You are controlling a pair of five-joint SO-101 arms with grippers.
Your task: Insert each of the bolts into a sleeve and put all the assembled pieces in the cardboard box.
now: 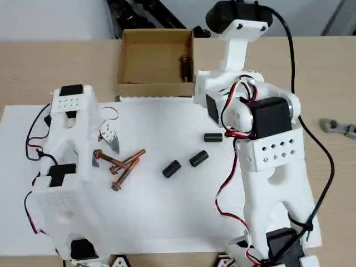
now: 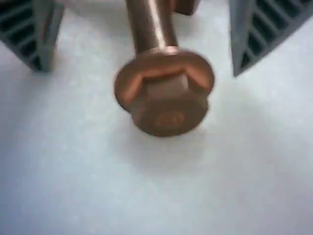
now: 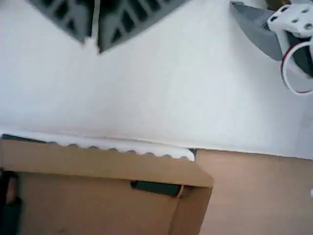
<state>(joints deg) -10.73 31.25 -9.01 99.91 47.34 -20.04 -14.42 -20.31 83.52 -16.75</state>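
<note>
Now the left end effector hangs spread astride a bolt near the surface's left edge, the right end effector sits pinched together by the cardboard box, and an off-centre squeeze could roll that bolt away.

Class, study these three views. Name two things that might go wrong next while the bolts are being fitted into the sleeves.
1. The left tool stands open around one bolt, but the three bolts lie bunched together. Closing and lifting may drag or scatter the others.
2. The sleeves lie on their sides on the smooth sheet. One may roll or slide away when a bolt is pushed into it.
</note>
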